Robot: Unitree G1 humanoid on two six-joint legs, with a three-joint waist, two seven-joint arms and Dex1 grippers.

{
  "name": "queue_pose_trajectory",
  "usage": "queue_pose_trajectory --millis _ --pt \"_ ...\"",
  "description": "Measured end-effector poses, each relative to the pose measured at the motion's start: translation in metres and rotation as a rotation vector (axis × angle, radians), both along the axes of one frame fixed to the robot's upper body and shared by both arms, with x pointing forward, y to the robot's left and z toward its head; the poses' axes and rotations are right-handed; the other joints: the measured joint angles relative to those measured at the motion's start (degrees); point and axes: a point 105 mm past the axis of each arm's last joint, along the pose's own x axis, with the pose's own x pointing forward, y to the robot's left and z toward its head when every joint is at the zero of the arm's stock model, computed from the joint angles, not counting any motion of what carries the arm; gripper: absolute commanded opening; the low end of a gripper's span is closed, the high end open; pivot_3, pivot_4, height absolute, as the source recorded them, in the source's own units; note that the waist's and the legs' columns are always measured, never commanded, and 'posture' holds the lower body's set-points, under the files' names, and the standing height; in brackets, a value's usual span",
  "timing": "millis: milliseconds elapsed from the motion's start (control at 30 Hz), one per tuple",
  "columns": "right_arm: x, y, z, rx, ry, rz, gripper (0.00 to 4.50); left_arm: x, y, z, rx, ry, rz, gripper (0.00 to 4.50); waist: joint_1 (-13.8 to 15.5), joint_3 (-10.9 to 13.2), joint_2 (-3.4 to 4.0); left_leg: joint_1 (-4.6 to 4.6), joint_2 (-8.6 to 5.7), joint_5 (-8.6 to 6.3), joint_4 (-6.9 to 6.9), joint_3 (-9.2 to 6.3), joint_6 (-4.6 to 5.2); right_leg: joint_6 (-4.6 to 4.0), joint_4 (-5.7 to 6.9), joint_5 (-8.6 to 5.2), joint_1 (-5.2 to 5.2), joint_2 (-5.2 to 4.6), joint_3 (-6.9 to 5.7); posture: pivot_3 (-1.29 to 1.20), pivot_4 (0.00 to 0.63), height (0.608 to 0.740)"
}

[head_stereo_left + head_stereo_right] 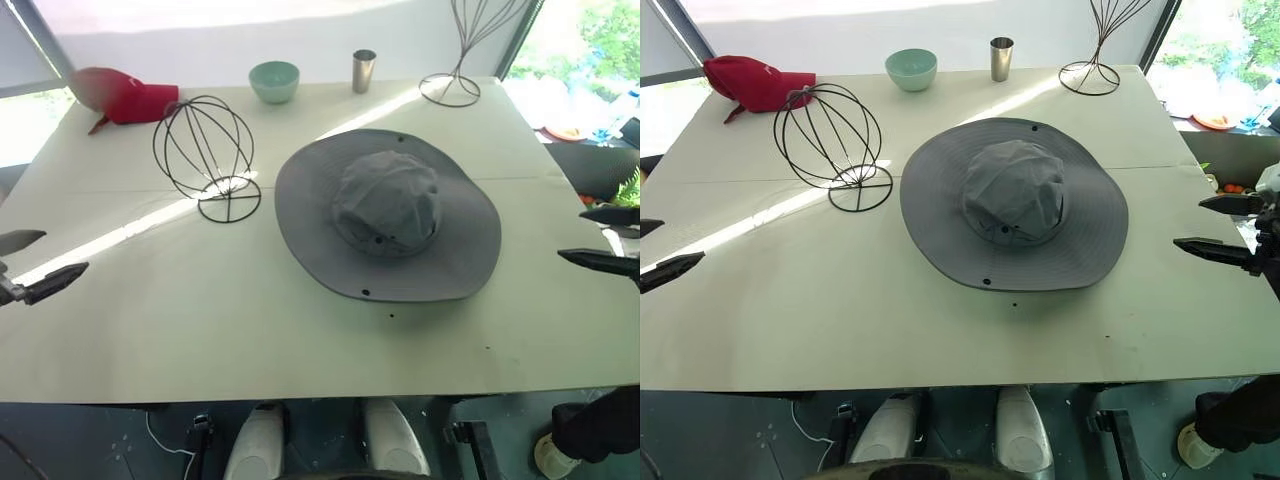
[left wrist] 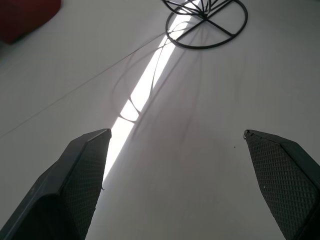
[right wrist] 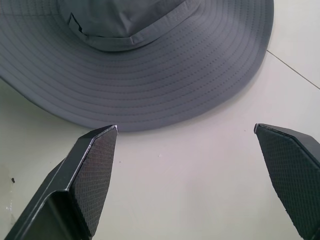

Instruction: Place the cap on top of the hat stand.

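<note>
The cap (image 1: 388, 213) lies flat, crown up, mid-bench (image 1: 300, 320), just beside the hat stand (image 1: 205, 155) and untouched. Left hand (image 2: 175, 145) and right hand (image 3: 185, 135) hang spread wide and empty at the bench's sides. Advised: take the floppy brim at opposite edges, lift level, centre the crown over the globe. The green bowl (image 1: 274, 81) and metal cup (image 1: 364, 70) show no visible contents.

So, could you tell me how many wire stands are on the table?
2: the hat stand, left of the cap, and a taller flaring stand at the far right corner.
</note>
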Motion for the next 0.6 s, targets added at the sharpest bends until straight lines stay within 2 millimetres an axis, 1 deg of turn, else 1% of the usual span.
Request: queue_pose_trajectory --millis 167,333,433,500,600 --pt "-0.002 -0.004 -0.004 -0.005 0.002 -0.014 4.50 0.004 -0.006 -0.001 -0.004 0.007 -0.030 4.45 -0.07 0.00 0.00 0.00 0.00 0.00 0.00 0.00 0.00 0.00 0.04 0.00 -0.01 0.00 0.00 0.00 0.150 0.740" --pt "-0.002 -0.008 -0.004 -0.018 -0.020 -0.036 4.50 0.012 -0.011 0.007 -0.018 -0.018 -0.045 4.45 -0.05 0.00 0.00 0.00 0.00 0.00 0.02 0.01 0.00 0.01 0.05 0.01 -0.01 0.01 0.00 0.00 0.150 0.740" --pt "-0.001 -0.011 -0.004 -0.021 -0.028 -0.065 4.50 0.016 -0.017 0.003 -0.036 0.010 -0.069 4.45 -0.07 0.00 0.00 0.00 0.00 0.00 0.02 0.01 0.00 0.01 0.06 0.01 -0.01 0.01 0.01 0.00 0.150 0.740" --pt "-0.002 -0.012 -0.002 -0.016 -0.036 -0.080 4.50 0.018 -0.023 0.005 -0.065 0.013 -0.098 4.45 -0.04 0.00 0.00 0.00 0.00 0.00 0.03 0.00 0.00 0.01 0.07 0.01 -0.01 0.01 0.01 0.00 0.150 0.740" --pt "-0.005 0.000 0.001 -0.065 -0.053 -0.034 4.50 0.023 -0.047 0.018 -0.100 0.005 -0.197 4.45 0.01 0.00 0.00 -0.02 0.00 0.00 0.06 -0.02 0.00 0.03 0.09 0.01 0.00 0.01 0.00 0.00 0.150 0.740"
